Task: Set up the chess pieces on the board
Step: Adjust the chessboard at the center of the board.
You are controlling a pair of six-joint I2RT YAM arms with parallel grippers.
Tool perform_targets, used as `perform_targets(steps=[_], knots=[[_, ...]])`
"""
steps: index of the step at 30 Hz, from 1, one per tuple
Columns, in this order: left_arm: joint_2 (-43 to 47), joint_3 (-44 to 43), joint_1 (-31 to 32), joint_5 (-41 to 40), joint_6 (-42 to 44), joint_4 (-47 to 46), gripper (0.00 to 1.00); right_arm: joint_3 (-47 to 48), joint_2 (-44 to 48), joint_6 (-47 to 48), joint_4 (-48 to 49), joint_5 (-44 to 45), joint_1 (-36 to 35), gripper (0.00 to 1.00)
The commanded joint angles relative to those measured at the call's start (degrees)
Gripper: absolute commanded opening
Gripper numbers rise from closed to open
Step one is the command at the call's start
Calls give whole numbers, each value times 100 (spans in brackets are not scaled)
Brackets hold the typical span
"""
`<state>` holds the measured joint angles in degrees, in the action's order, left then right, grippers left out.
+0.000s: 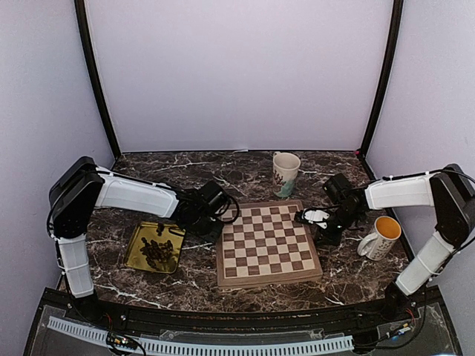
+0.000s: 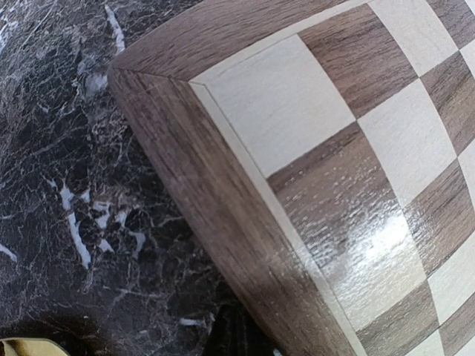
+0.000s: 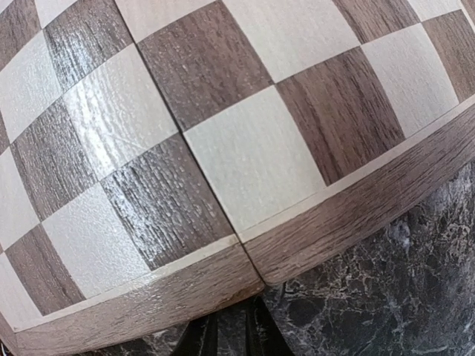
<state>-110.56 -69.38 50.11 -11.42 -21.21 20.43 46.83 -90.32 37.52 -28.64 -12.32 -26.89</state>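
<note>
**A:** Status on the tiny dark brown-black chess figures?

**B:** All heaped in the shiny gold square tray, just left of the square wooden chequered chessboard. That keeps them gathered within my left arm's reach. None stand on the squares yet.

**A:** Jaws?

**B:** Left jaws are pressed together at the board's far-left corner, with nothing visible in them. Right jaws sit low at its right rim, and they are slightly open.

**A:** Room?

**B:** There is bare dark marble table along the near edge. The white mug with yellow inside stands near my right arm, and the white patterned mug stands beyond the far rim
</note>
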Motion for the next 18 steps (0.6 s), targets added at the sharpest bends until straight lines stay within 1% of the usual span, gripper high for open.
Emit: perform_targets(steps=[1,4,7,9,11,14,18], knots=[[122,32,34,3,64,-187,0,-1,120,-52,102,34,-78,15],[458,16,34,-128,38,53,0,85,179,-70,-60,253,-50,15],[947,-1,22,-400,109,307,0,216,455,-4,-327,398,64,16],[1320,-1,-46,-522,222,407,0,358,732,10,-508,291,191,18],[1599,10,-185,-547,279,478,1,513,1045,-2,-640,1,331,20],[1905,4,-493,-439,317,594,12,682,1494,-104,-695,-409,459,22],[2324,98,-736,-531,337,716,19,755,1989,-337,-544,-862,566,25]])
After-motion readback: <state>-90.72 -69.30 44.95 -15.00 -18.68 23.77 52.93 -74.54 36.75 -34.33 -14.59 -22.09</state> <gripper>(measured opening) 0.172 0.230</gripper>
